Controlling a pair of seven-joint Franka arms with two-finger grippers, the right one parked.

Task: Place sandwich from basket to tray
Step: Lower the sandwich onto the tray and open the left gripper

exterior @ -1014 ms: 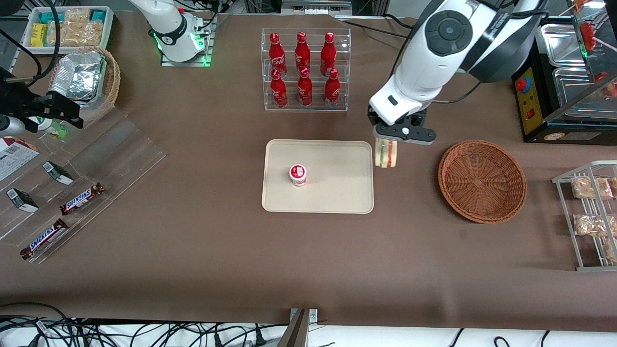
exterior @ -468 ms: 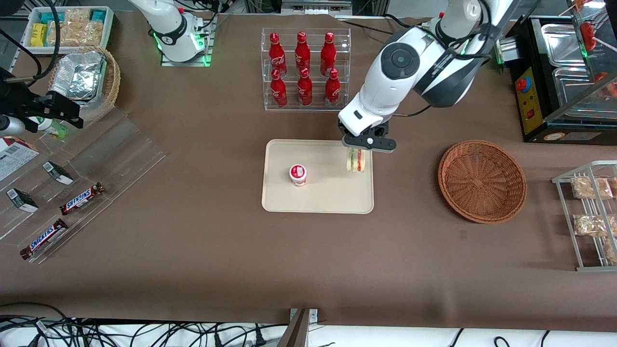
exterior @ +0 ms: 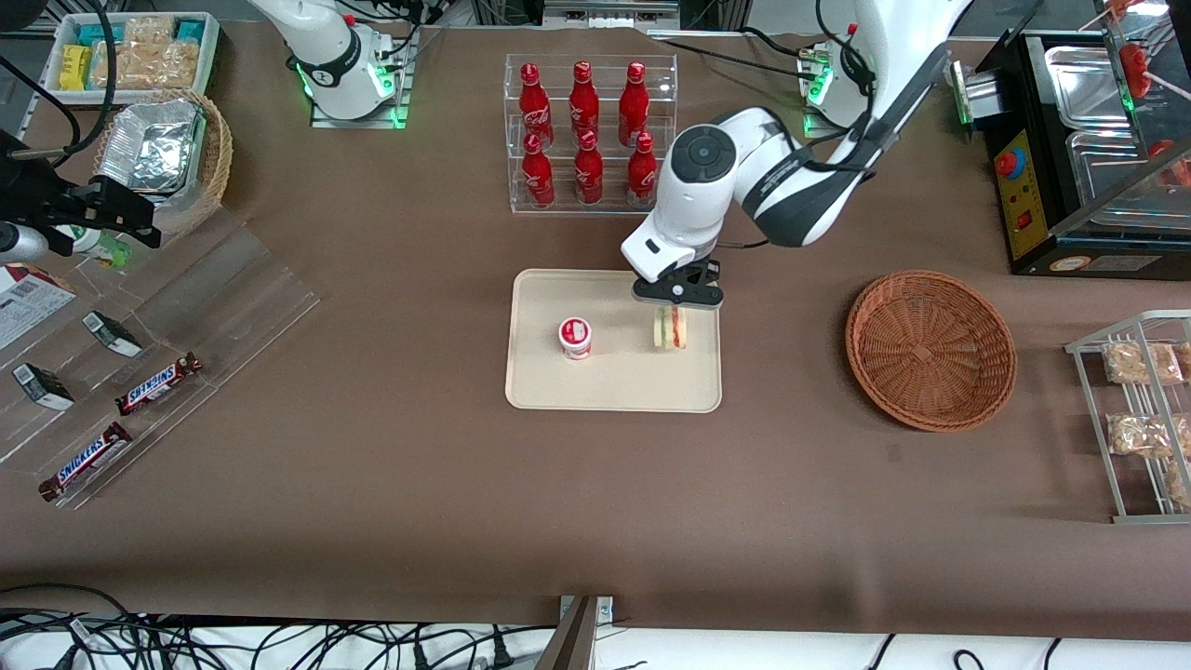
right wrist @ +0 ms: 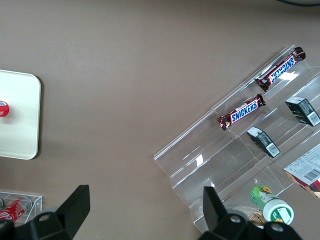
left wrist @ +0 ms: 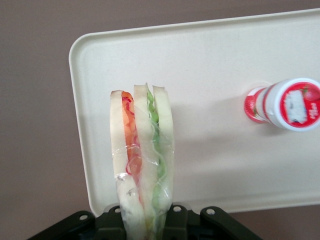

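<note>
My left gripper point(exterior: 672, 313) is shut on the sandwich point(exterior: 670, 328), a wrapped wedge of white bread with green, pink and red layers, and holds it edge-down over the cream-beige tray point(exterior: 614, 386), near the tray's edge toward the basket. In the left wrist view the sandwich point(left wrist: 142, 155) hangs from the gripper point(left wrist: 142, 226) above the tray point(left wrist: 210, 60). The round reddish-brown wicker basket point(exterior: 930, 349) sits empty on the table, toward the working arm's end.
A small red-and-white cup point(exterior: 575, 338) stands on the tray beside the sandwich. A clear rack of red bottles point(exterior: 588, 135) stands farther from the camera than the tray. A wire rack of snack packets point(exterior: 1140, 414) sits at the working arm's end, past the basket.
My gripper has carried the sandwich from between the basket and the tray to over the tray, and lower.
</note>
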